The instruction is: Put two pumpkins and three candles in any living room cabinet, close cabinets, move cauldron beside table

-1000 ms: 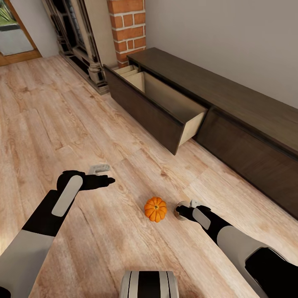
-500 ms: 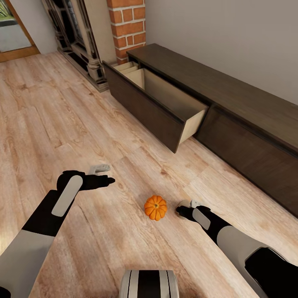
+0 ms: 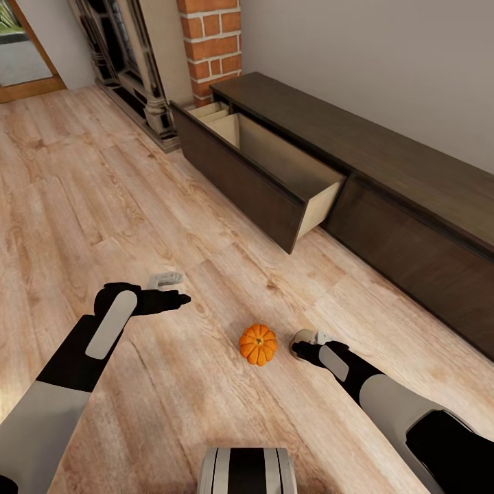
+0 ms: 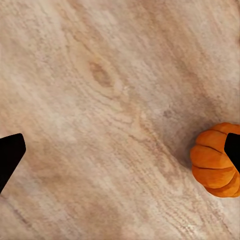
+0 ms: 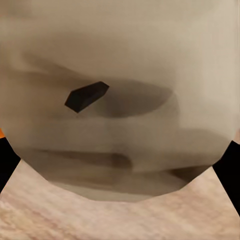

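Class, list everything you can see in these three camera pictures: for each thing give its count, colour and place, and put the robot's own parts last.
Pumpkin: one, bright orange, on the floor between the two grippers.
Candle: one, beige-grey with a dark wick, between the right gripper's fingers, beside the pumpkin.
Cabinet: one, long, dark brown, against the wall.
Drawer: one, pulled open, tan inside; nothing visible in the part seen.
Fireplace: one, dark and ornate, beyond the cabinet's far end.
Brick column: one, red, behind the cabinet's far end.
Floor: light wood planks.
Wall: grey, behind the cabinet.
Left gripper: one, black with pale finger, open, over bare floor.
Right gripper: one, black, closed around the candle.
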